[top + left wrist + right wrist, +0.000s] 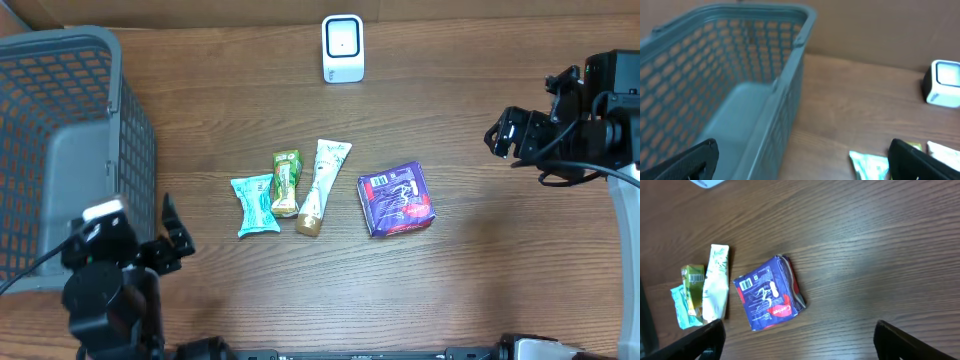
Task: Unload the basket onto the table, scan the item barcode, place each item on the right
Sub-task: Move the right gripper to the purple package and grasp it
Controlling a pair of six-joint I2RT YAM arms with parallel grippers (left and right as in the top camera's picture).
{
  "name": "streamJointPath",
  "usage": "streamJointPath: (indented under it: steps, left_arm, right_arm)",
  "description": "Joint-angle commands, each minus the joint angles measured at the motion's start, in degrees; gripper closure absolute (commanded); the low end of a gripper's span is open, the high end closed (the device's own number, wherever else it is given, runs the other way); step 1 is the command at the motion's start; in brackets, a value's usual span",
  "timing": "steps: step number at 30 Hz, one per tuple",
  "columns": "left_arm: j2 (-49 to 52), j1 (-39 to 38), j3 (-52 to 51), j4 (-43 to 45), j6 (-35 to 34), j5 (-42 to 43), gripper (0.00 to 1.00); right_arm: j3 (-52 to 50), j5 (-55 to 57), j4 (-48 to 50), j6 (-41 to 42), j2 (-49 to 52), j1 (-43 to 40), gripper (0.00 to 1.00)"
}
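Right claw: the right gripper [515, 140] is hanging over the right side of the table, fingers spread wide, holding nothing.
Left claw: the left gripper [176, 238] is moving at the left, just beside the basket, also wide open and holding nothing.
Item: the flat purple plastic packet [769, 294] is lying on the brown wooden table [480, 280], well apart from the right claw. It is probably the one to scan.
Barcode: the small white barcode label [745, 284] is facing up on the packet's corner.
Scanner: the small white box scanner [342, 47] is standing at the far edge, well apart from the packet.
Done so far: nothing, it seems; every item is lying flat.
Left to do: picking up, carrying to the scanner, showing the barcode.
Around: a white squeeze tube [322, 185], a green snack packet [286, 180] and a teal wrapper [255, 203] are lying in a row; a big grey plastic basket [130, 130] is sitting at the left.
In the way: nothing is blocking the packet, though the tube is lying near it.
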Motion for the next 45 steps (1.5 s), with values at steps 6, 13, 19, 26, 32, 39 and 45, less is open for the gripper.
streamJointPath:
  steps: [6,13,19,26,32,39,45]
  left_arm:
    - [0.3,0.3,-11.7,9.0,13.9,15.3,0.00]
    - [0.3,0.3,-14.1,13.9,14.4,19.7,0.01]
    - [0.5,0.3,-14.1,9.5,14.8,11.1,0.00]
    - [0.6,0.3,-14.1,2.7,14.8,11.0,0.01]
    - [0.6,0.3,-14.1,-2.4,14.8,11.0,0.00]
    - [0.6,0.3,-14.1,-5.7,14.8,11.0,0.00]
    - [0.6,0.3,-14.1,-5.6,14.8,11.0,0.00]
  right_arm:
    - [0.0,0.0,0.0,-1.6,-0.3,0.4,0.05]
    - [0.0,0.0,0.0,-1.6,-0.3,0.4,0.05]
    - [0.0,-0.1,0.0,-1.5,-0.3,0.4,0.04]
    - [0.0,-0.1,-0.2,-1.6,-0.3,0.4,0.02]
    - [0.0,-0.1,-0.9,-1.6,-0.3,0.4,0.02]
    - [0.0,-0.1,-2.0,-1.6,-0.3,0.4,0.01]
    - [0.0,-5.9,-3.7,-8.8,-0.2,0.4,0.01]
